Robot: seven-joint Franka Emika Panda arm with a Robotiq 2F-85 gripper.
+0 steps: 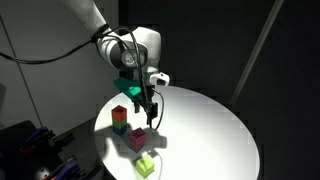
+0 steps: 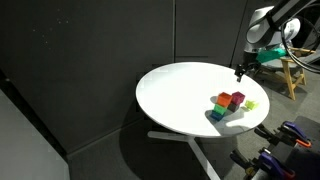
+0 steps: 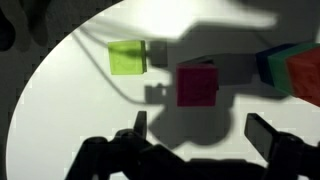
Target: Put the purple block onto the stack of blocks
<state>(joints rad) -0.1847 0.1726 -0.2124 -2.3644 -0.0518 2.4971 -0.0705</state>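
The purple block (image 3: 197,84) lies on a dark block on the white round table (image 1: 210,125), just ahead of my gripper (image 3: 200,130) in the wrist view. It also shows in both exterior views (image 1: 138,138) (image 2: 237,98). The stack of blocks (image 1: 120,117), an orange-red cube over a green one, stands beside it and shows at the right edge of the wrist view (image 3: 295,70) and in an exterior view (image 2: 221,106). My gripper (image 1: 150,105) (image 2: 240,70) hovers above the table, open and empty, with the purple block between the lines of its fingers but apart from them.
A lone yellow-green cube (image 3: 127,57) (image 1: 146,165) (image 2: 250,104) lies on the other side of the purple block from the stack. The table edge curves close to the blocks. Dark curtains surround the scene; a wooden frame (image 2: 290,70) stands behind the arm.
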